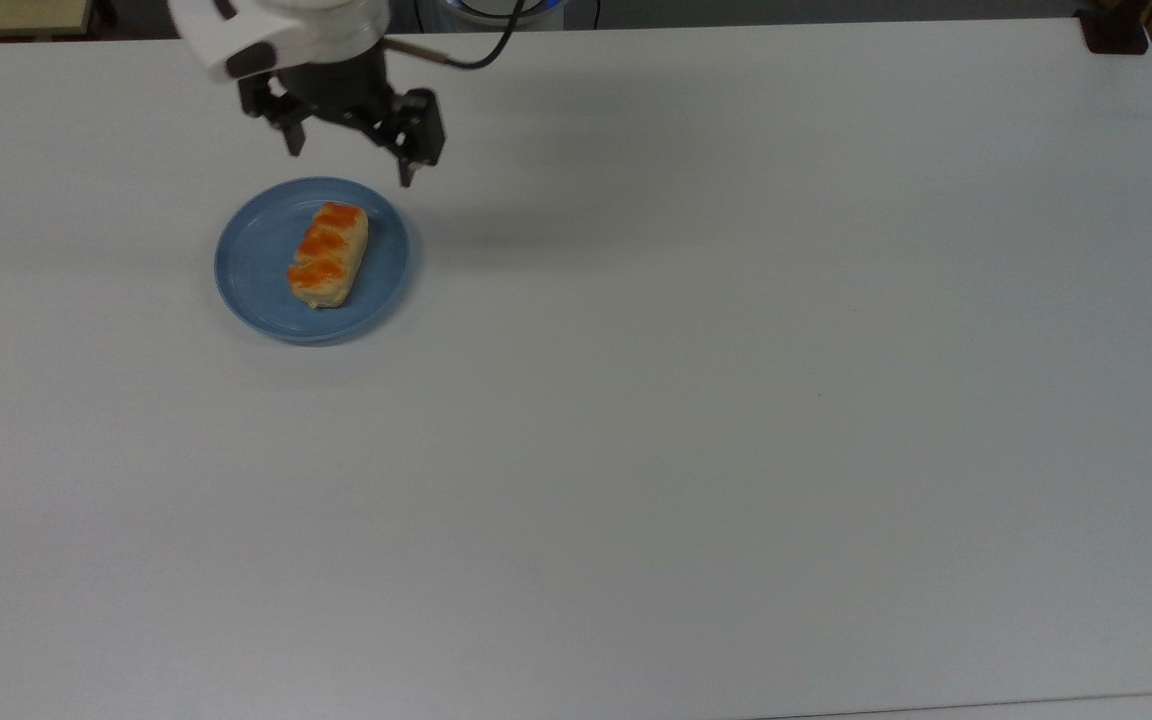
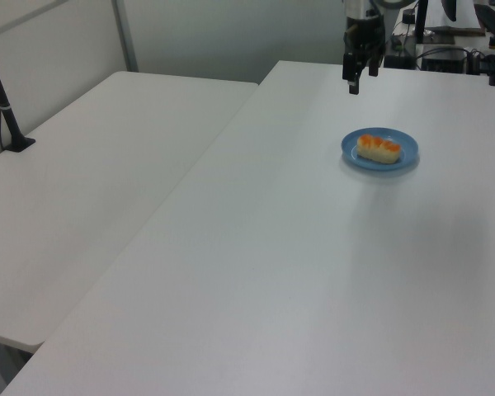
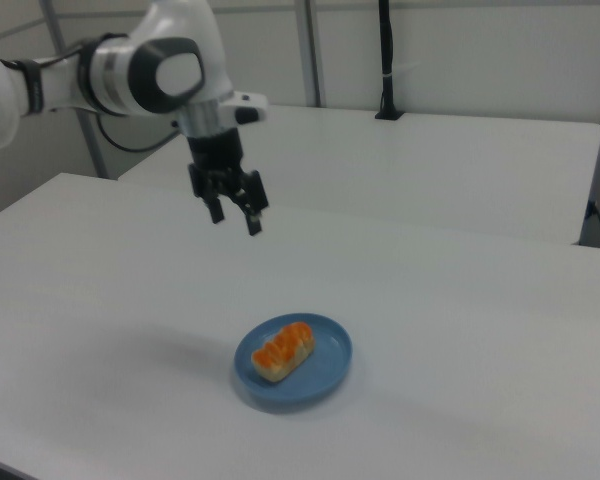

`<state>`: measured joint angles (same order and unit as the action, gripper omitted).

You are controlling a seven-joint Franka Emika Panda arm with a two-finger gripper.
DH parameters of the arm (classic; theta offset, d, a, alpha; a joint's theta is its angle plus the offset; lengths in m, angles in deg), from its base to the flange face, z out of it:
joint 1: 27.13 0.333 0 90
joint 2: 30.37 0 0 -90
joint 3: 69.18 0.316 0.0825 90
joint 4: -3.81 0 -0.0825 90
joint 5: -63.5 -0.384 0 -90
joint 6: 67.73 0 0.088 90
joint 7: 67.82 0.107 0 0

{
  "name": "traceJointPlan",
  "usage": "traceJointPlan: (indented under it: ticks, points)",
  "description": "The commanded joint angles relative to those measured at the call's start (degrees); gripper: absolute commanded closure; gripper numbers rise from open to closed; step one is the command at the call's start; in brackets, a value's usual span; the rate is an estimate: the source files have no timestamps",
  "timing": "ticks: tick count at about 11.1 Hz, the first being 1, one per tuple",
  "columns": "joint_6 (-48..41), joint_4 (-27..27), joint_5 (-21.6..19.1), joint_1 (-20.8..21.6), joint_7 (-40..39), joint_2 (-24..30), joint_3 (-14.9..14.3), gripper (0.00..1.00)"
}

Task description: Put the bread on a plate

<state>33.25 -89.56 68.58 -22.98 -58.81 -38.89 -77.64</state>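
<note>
One bread (image 1: pixel 328 255) is lying on one plate (image 1: pixel 254 270), the bread sitting at the plate's centre. Three orange-brown lumps are showing on the bread's top. One gripper (image 1: pixel 349 157) is hanging at the plate's twelve o'clock in the top view. Two worktops are standing side by side: one (image 2: pixel 313 272) carrying the plate, one (image 2: pixel 91 165) bare.

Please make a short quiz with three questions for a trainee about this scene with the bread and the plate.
1. True or false: the bread lies on the plate.
2. The gripper is: A) shut on the bread, B) open and empty, raised above the table, C) touching the plate.
3. Fill in: the plate's colour is ____.

Key: 1 true; 2 B; 3 blue.
</note>
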Motion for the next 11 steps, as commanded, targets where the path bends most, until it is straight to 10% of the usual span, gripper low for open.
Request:
traceJointPlan:
  ticks: [1, 11]
  points:
    - [-4.99, 2.22, -0.07, -0.54, 1.36, 2.36, 5.55, 0.0]
    - [-6.67, 2.49, -1.13, 0.43, 1.01, 3.6, 6.09, 0.0]
